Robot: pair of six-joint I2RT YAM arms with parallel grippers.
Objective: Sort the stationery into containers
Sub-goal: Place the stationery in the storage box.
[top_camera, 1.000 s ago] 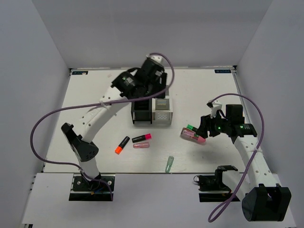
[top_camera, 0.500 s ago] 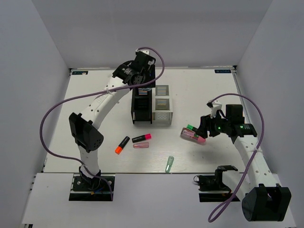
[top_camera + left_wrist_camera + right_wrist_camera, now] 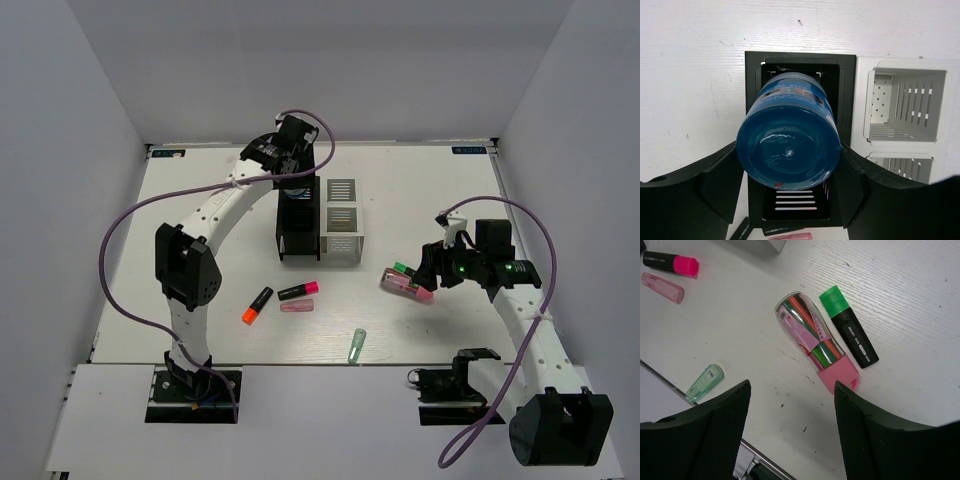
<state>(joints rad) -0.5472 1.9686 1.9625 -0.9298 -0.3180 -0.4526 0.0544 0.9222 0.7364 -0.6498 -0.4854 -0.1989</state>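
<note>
My left gripper is shut on the round blue jar and holds it over the far black bin of the containers. In the top view this gripper is above the bins' left side. My right gripper is open and empty, just above the table beside the pink-green bundle, which also shows in the top view. The black marker with a pink end, pink stick, orange-tipped pen and pale green piece lie on the table.
A black marker with a green cap lies next to the bundle. The white bins show slatted bottoms with nothing in them. The left arm's purple cable loops over the table's left part. Walls close in the table on three sides.
My left gripper has swung left and back from over the white bins to over the black bins, with the blue jar in it. The right arm has not moved.
</note>
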